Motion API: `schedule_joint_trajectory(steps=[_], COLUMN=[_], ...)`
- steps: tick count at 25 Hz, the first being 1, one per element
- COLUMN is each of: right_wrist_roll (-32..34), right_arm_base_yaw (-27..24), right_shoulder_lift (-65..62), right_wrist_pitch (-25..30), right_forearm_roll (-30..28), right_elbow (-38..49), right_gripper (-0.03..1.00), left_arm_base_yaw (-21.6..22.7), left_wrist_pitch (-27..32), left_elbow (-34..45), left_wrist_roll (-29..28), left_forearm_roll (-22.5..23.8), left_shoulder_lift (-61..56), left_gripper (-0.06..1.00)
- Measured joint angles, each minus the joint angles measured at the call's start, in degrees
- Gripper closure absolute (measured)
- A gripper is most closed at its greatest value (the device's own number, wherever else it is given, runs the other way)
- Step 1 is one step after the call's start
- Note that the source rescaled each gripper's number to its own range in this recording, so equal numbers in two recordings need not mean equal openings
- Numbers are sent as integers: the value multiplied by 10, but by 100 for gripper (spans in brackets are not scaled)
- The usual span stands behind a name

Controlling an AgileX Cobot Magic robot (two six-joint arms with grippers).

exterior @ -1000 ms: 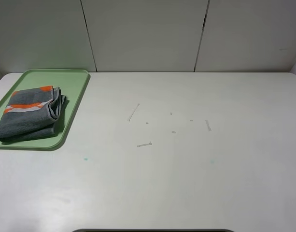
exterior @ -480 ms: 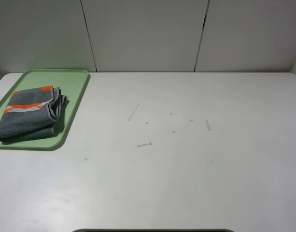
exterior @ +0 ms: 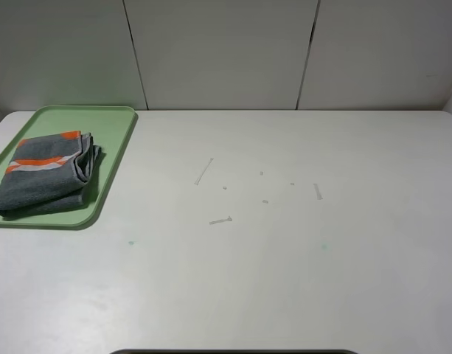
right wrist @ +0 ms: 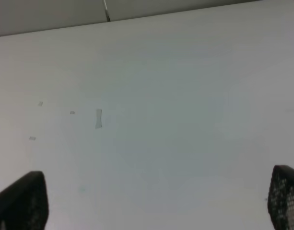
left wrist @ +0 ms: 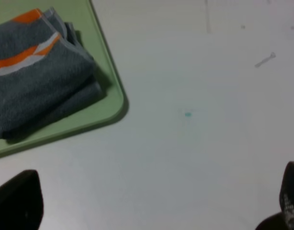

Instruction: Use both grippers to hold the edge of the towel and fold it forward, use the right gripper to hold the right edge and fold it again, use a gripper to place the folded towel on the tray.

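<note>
The dark grey towel (exterior: 47,175) lies folded on the light-green tray (exterior: 111,158) at the table's far left, its orange-and-white stripe band on top. It also shows in the left wrist view (left wrist: 39,76), resting on the tray (left wrist: 106,103). No arm shows in the exterior high view. My left gripper (left wrist: 151,203) is open and empty, its fingertips (left wrist: 17,201) wide apart above bare table near the tray's corner. My right gripper (right wrist: 156,201) is open and empty, its fingertips (right wrist: 22,201) wide apart over bare table on the right.
The white table (exterior: 284,265) carries small scuff marks and tape scraps (exterior: 220,220) near its middle. A pale panelled wall (exterior: 226,51) stands behind the far edge. A dark strip (exterior: 233,352) shows at the front edge.
</note>
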Motion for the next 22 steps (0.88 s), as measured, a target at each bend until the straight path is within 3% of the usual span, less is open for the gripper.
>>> schedule_joint_trajectory(steps=[22], right_wrist_roll=[0], right_arm_base_yaw=[0], right_shoulder_lift=[0], right_wrist_pitch=[0], right_forearm_roll=[1], right_elbow=[0], right_gripper=[-3], left_arm_base_yaw=[1], left_wrist_pitch=[4], left_elbow=[0], left_wrist_roll=[0], left_forearm_roll=[0], left_shoulder_lift=[0], left_gripper=[-4])
